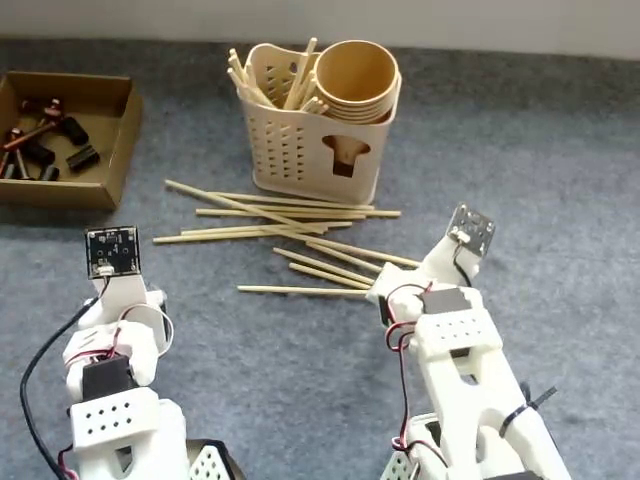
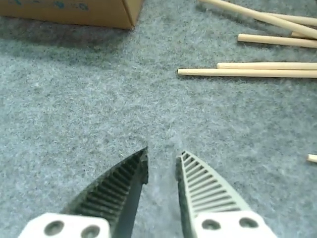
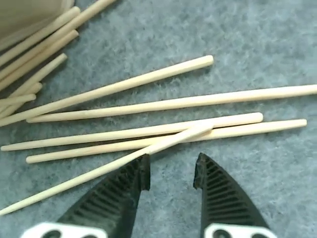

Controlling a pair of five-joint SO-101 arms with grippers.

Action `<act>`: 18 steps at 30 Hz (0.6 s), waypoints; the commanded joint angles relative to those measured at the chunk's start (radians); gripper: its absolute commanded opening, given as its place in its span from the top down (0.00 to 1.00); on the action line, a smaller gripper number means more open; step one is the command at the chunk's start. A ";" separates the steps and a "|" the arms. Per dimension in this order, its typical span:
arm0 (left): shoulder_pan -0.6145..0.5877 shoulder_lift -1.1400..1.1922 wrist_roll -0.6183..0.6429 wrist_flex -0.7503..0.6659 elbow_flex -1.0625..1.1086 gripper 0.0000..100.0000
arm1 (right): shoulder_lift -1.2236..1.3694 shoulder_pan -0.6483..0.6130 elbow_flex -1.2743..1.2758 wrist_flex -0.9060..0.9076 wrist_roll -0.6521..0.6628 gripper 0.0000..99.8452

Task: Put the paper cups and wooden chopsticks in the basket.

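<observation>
Wooden chopsticks [image 1: 290, 215] lay loose on the grey carpet [image 1: 560, 180], just ahead of the right gripper [image 3: 171, 171], whose fingers [image 3: 124, 188] were spread and empty.
A bad grasp was judged likely. The chopsticks were crossed and overlapping at the middle of the high view, so several could be pinched at once, or a thin round one rolled or flicked away as the fingers closed. The nearest chopstick lay slantwise just beyond the right fingertips, its end resting over others, not yet between the fingers. The left gripper [image 2: 162, 163] was held over bare carpet, fingers slightly parted around nothing, with the chopsticks well apart from it. The paper cups [image 1: 355, 75] were stacked inside the basket [image 1: 300, 150] at upper centre, beside chopsticks already stood in it.
</observation>
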 commanded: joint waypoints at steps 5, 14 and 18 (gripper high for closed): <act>-0.015 -0.010 -0.005 -0.017 -0.007 0.90 | 0.068 0.065 -0.099 -0.025 -0.012 0.85; -0.015 -0.010 -0.006 -0.017 -0.007 0.90 | 0.274 0.071 -0.193 -0.025 -0.012 0.86; -0.015 -0.010 -0.006 -0.017 -0.007 0.90 | 0.314 0.071 -0.211 -0.024 -0.012 0.89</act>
